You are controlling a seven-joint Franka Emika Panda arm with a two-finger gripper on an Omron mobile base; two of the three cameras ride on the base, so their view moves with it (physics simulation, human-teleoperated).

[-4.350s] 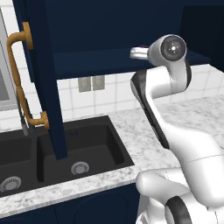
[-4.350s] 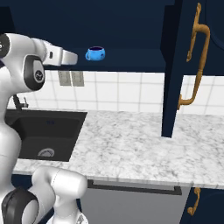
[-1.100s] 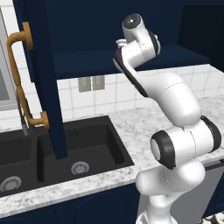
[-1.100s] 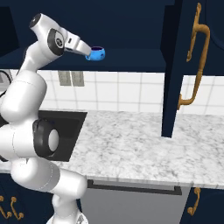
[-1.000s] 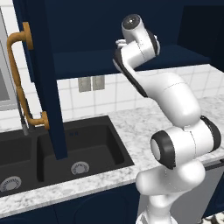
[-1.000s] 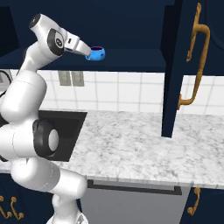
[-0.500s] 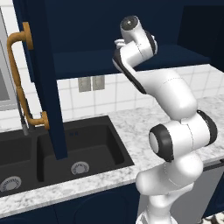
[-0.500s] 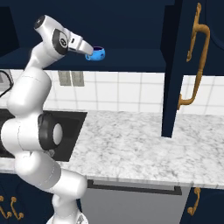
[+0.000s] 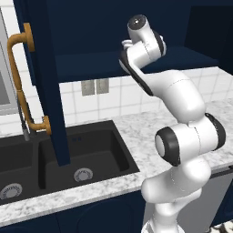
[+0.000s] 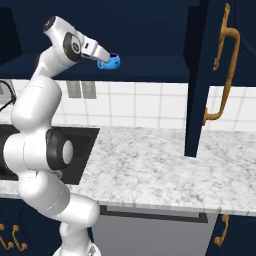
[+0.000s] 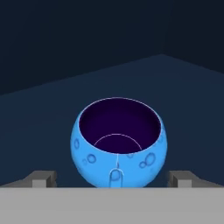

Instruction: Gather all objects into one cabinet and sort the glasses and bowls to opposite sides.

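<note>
Pincer (image 11: 112, 177) jaws stand wide apart from where I sit, one grey tip at each lower corner of the hand view, and the blue bowl (image 11: 118, 142) sits upright between them; I see a gap on either side of it, so I read nothing as gripped. Its dark inside faces up toward the camera and its bubbly blue wall has a small raised tab at the front.

Going left to right in the right base view: my white arm rises from the lower left and bends up to the cabinet (image 10: 150, 67), with the pincer (image 10: 107, 56) reaching in over the navy shelf board. The blue bowl (image 10: 109, 62) rests on that shelf, right at the fingertips. Below runs white wall tile, then the marble bench (image 10: 150, 165). Further right hangs the open cabinet door (image 10: 197, 75) with its brass handle (image 10: 224, 70).

In the left base view I see another open door (image 9: 45, 77) at left, the black sink (image 9: 59, 159) under it, and the arm at right.
</note>
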